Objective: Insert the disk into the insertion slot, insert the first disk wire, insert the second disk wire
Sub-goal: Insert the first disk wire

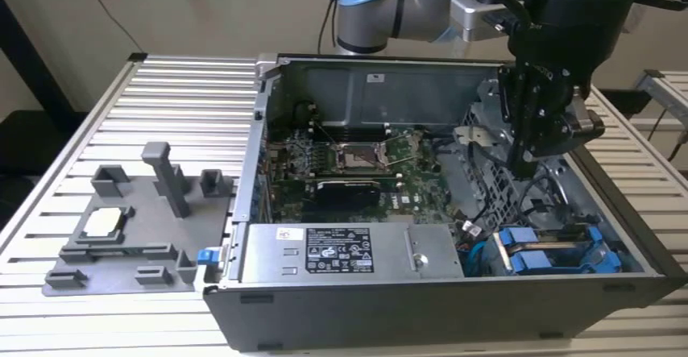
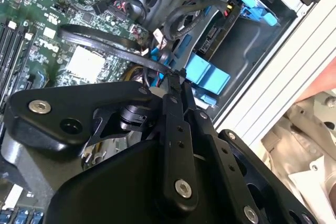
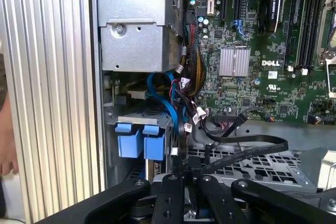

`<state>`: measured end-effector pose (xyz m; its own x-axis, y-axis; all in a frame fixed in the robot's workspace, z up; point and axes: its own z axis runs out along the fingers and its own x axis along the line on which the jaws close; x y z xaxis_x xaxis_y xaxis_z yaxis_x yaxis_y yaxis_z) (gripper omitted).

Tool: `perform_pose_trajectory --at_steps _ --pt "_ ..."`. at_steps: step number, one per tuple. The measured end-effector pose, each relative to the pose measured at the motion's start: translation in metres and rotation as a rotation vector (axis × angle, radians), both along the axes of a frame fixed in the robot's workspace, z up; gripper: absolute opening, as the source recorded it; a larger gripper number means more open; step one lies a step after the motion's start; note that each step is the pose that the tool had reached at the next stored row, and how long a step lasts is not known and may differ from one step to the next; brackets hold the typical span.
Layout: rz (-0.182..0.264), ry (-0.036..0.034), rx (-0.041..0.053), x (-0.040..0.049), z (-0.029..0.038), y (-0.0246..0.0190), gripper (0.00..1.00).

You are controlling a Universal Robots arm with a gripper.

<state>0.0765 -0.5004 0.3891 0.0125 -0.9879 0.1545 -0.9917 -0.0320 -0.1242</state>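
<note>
The black gripper (image 2: 176,80) is pinched shut on the end of a thin flat black wire (image 2: 105,42). The wire loops away over the green circuit board (image 2: 31,3). The gripper hangs inside a big open dark grey metal computer case (image 1: 430,309), near the side on the exterior view's right. In the case's corner slot sit two bright blue plastic carrier frames (image 1: 543,258), one just beside the other. The flat grey disk (image 2: 214,36) lies between blue parts there, with only its dark end showing. I cannot tell which frame holds it. The case stands on a ribbed silver worktop (image 1: 172,83), beside a flat grey plastic tray (image 1: 118,264).
</note>
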Motion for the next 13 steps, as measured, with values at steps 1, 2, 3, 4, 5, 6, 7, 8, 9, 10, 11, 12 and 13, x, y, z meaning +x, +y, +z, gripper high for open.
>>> perform_pose_trajectory --at_steps 1,2,3,4,5,6,7,8,9,10,11,12,13 --pt "0.000 0.0000 0.0000 0.0000 0.0000 0.0000 0.16" --pt "0.000 0.0000 0.0000 0.0000 0.0000 0.0000 0.16" --pt "0.000 0.0000 0.0000 0.0000 0.0000 0.0000 0.16" --pt "0.000 0.0000 0.0000 0.0000 0.0000 0.0000 0.16" --pt "0.000 0.0000 -0.0001 0.0000 0.0000 0.0000 0.16" --pt "0.000 0.0000 -0.0001 0.0000 0.0000 0.0000 0.16" --pt "0.000 -0.0001 -0.0001 0.0000 0.0000 -0.0003 0.16" --pt "0.000 -0.0001 -0.0001 0.0002 0.0000 -0.0008 0.16" --pt "0.000 0.0000 -0.0001 0.0005 0.0000 -0.0015 0.16" --pt "0.000 0.0002 0.0000 0.0009 -0.0001 -0.0026 0.16" --pt "0.000 0.0005 0.0000 0.0015 -0.0001 -0.0037 0.16" --pt "0.000 0.0010 0.0000 0.0024 -0.0001 -0.0051 0.16" --pt "0.000 0.0017 0.0001 0.0033 -0.0001 -0.0064 0.16"
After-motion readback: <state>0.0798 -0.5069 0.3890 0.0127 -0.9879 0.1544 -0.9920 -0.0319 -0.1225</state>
